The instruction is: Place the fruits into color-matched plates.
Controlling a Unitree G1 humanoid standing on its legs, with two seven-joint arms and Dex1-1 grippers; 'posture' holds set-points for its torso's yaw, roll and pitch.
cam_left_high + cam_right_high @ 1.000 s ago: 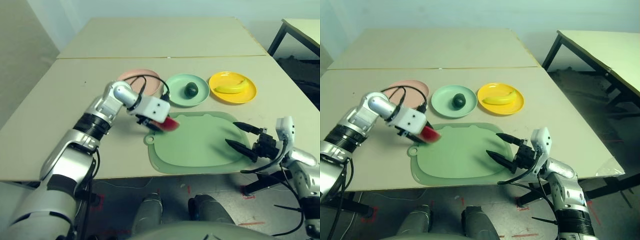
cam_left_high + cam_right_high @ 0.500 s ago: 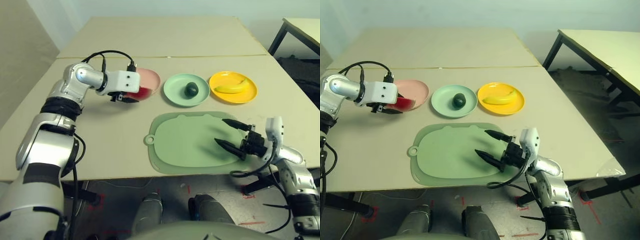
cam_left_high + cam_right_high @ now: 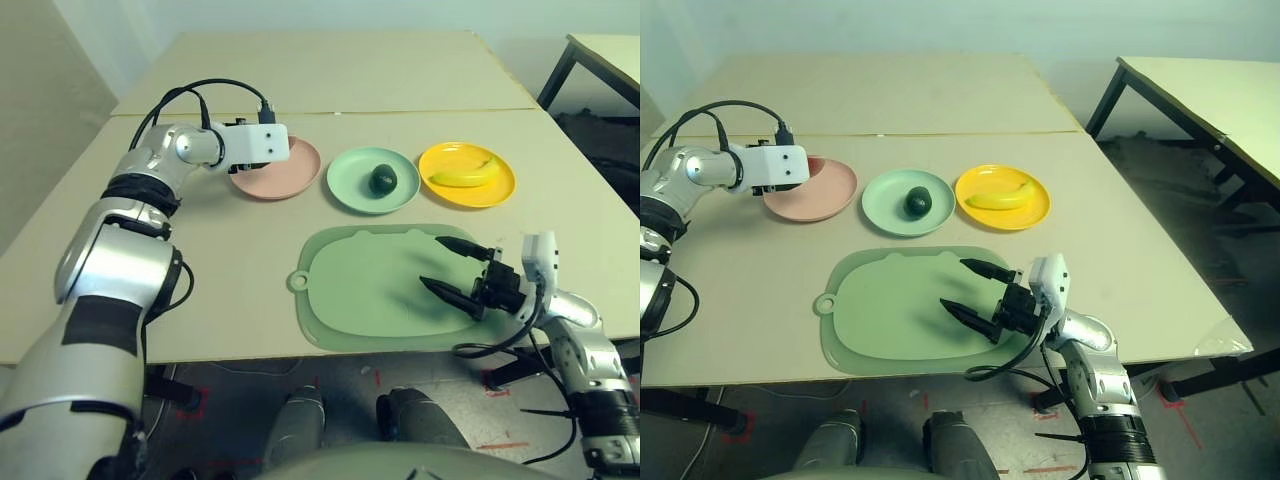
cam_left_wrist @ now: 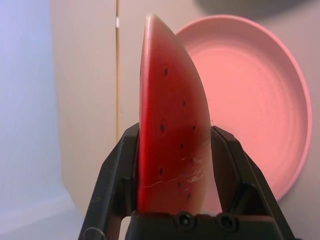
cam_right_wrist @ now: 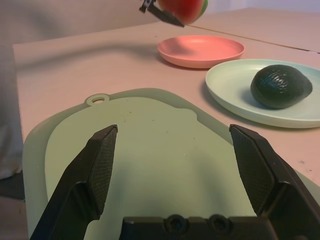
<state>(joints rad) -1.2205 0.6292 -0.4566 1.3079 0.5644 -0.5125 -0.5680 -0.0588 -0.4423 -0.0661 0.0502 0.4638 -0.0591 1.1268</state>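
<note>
My left gripper (image 4: 174, 134) is shut on the red watermelon wedge (image 4: 170, 100), holding it upright above the far-left rim of the salmon pink plate (image 3: 285, 175). The dark green avocado (image 3: 382, 180) lies in the mint green plate (image 3: 350, 188). The yellow banana (image 3: 462, 176) lies in the bright yellow plate (image 3: 497, 190). My right gripper (image 3: 433, 262) hangs open low over the right part of the pale green cutting mat (image 3: 360, 285), with nothing between its fingers.
The three plates stand in a row behind the cutting mat. A black cable loops over my left wrist (image 3: 256, 145). A seam (image 3: 400, 112) crosses the table behind the plates. A second table (image 3: 600, 60) stands at the far right.
My left arm has carried the watermelon wedge from the mat's left edge back and to the left, up to the pink plate. My right gripper has drifted a little left over the mat, still open.
</note>
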